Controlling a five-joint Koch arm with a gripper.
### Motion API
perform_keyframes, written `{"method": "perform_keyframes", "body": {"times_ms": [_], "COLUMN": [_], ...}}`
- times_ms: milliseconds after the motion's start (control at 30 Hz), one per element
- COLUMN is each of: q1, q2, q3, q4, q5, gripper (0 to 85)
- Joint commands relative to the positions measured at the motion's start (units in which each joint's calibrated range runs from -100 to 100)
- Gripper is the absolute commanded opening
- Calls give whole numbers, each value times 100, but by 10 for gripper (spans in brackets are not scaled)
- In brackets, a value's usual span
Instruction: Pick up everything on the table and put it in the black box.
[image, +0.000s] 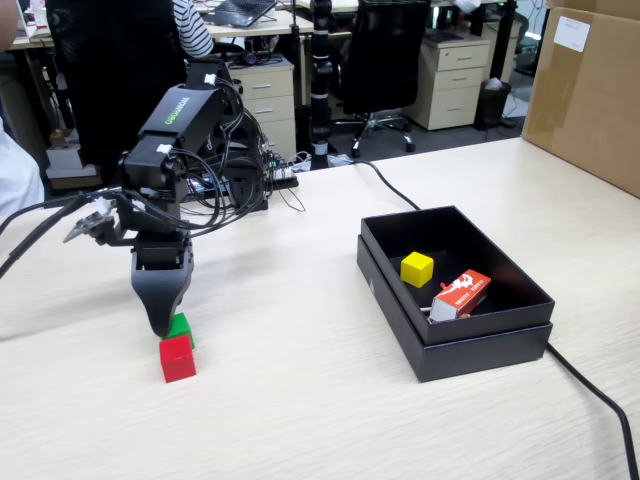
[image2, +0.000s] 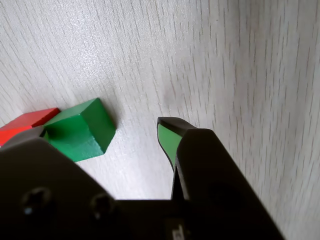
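- A black hobby arm bends low over the pale wood-grain table (image: 330, 400), its tool (image: 160, 322) lowered to the surface at the left of the fixed view.
- The tool's jaws stand apart, released and empty: the wrist view shows a green-lined fingertip (image2: 167, 137) over bare table, with a clear gap between it and the green cube (image2: 80, 131).
- The green cube sits on the table just beside the tool's tip, partly hidden behind it in the fixed view (image: 181, 327), and lies against the other, near-side jaw in the wrist view.
- The red cube (image: 177, 358) rests on the table touching the green one, nearer the camera in the fixed view; only one corner of it shows at the left edge of the wrist view (image2: 25, 125).
- The yellow cube (image: 417, 268) lies inside the black box (image: 470, 350), which stands on the table well to the right of the arm in the fixed view.
- An orange-red and white printed carton (image: 460, 296) lies tilted in the same box, just beside the yellow cube.
- A black cable (image: 590, 392) runs across the table past the box's right corner.
- A large brown cardboard carton (image: 585, 95) stands at the table's far right edge.
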Motion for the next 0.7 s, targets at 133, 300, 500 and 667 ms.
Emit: {"method": "perform_keyframes", "body": {"times_ms": [133,300,500,667], "q1": [-5,-10,-24,0], "q2": [-251,-377,-457,-388], "q3": [-43,-115,-79,338], "q4": [-404,-490,-637,-560], "q5": [-10,-5,29,39], "gripper": [418,398,403,455]}}
